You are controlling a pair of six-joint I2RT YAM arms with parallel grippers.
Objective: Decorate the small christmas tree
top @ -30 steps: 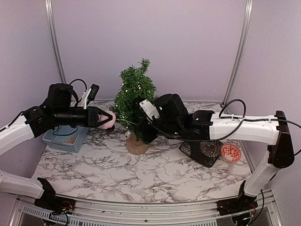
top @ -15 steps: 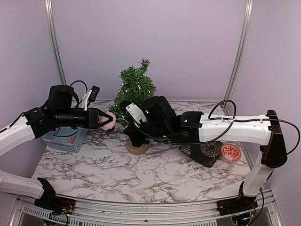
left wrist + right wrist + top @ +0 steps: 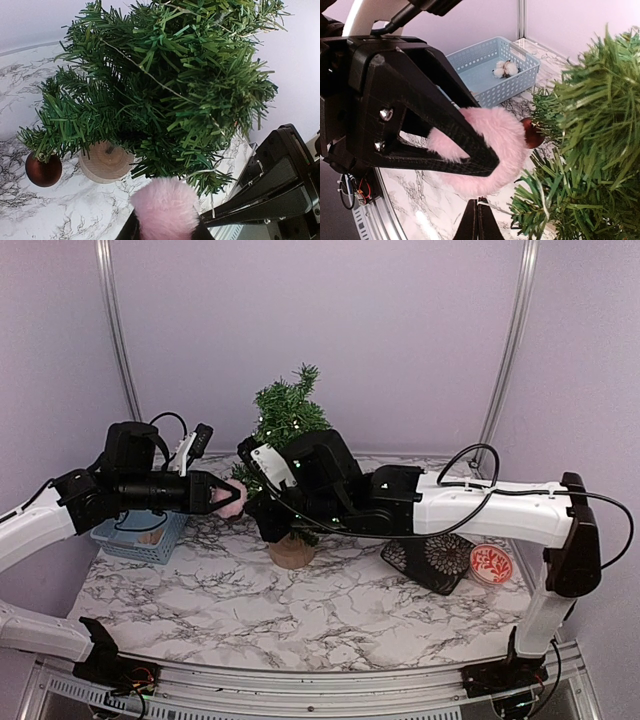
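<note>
- Marble-patterned table (image 3: 350, 610) and lilac walls (image 3: 350, 340) make the scene. On the table, a little left of the middle and toward the back, the small christmas tree (image 3: 288, 420) stands upright on its round wooden base (image 3: 105, 161).
- I see a thin wire (image 3: 145, 70) running across the green branches, and from above tiny white lights show on them.
- One dark red ball (image 3: 43, 170) hangs from a low branch, on the side of the tree toward the left arm.
- Just beside this ball is the pink fluffy pompom (image 3: 495, 145). It is near the branch tips, but I cannot tell if it touches them.
- My left gripper (image 3: 236, 496) clamps the pompom between its two black fingers, which are only partly closed because the pompom fills the gap. The arm reaches level from the left toward the tree.
- My right gripper (image 3: 478, 220) is low in front of the tree and points toward the pompom, with its fingers pressed fully together. Something small and pale sits at the tips, and I cannot tell if it is pinched.
- From above, the right arm crosses in front of the tree and hides its lower half.
- At the left edge of the table, under the left arm, stands the blue basket (image 3: 140, 535), with white cotton-like pieces (image 3: 502, 68) inside.
- On the right, well apart from the tree, lies a dark patterned mat (image 3: 435, 562), and just beside it a small round red dish (image 3: 491, 564).
</note>
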